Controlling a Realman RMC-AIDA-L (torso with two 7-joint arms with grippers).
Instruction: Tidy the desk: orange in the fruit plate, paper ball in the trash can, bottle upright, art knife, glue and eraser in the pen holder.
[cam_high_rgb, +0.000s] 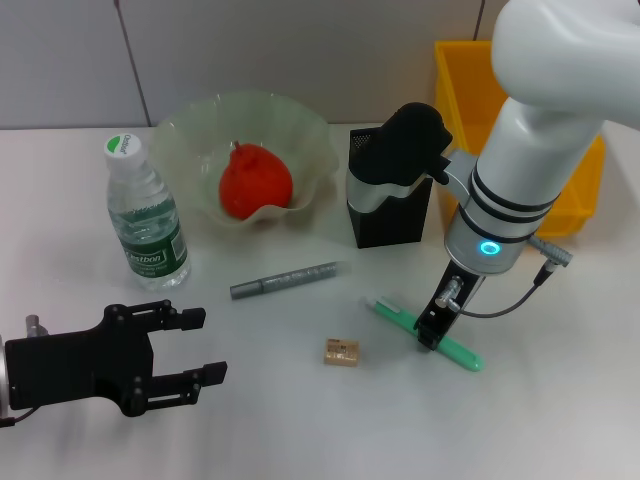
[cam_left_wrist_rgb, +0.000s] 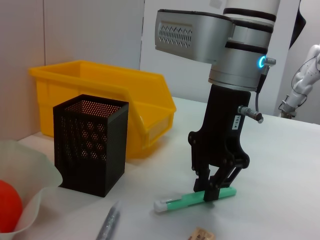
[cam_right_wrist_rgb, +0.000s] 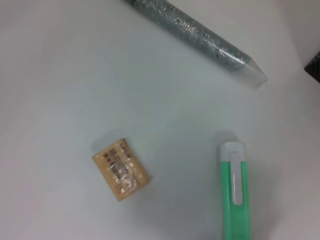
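The orange (cam_high_rgb: 255, 183) lies in the pale-green fruit plate (cam_high_rgb: 300, 130). To its left the bottle (cam_high_rgb: 146, 215) stands upright. On the table lie the grey glitter glue (cam_high_rgb: 285, 280), the tan eraser (cam_high_rgb: 341, 352) and the green art knife (cam_high_rgb: 455, 350). My right gripper (cam_high_rgb: 430, 335) is down at the table, its fingers closed around the art knife (cam_left_wrist_rgb: 180, 202) near its middle. The black mesh pen holder (cam_high_rgb: 395, 220) stands behind it, and the yellow trash can (cam_high_rgb: 470, 90) is at the back right. At the front left my left gripper (cam_high_rgb: 195, 350) hovers open. The paper ball is out of view.
The right arm hangs over the pen holder and part of the trash can. The glue (cam_right_wrist_rgb: 195, 32) and eraser (cam_right_wrist_rgb: 121, 169) lie close to the knife's white end (cam_right_wrist_rgb: 232, 150). The pen holder (cam_left_wrist_rgb: 90, 145) stands right in front of the trash can (cam_left_wrist_rgb: 100, 85).
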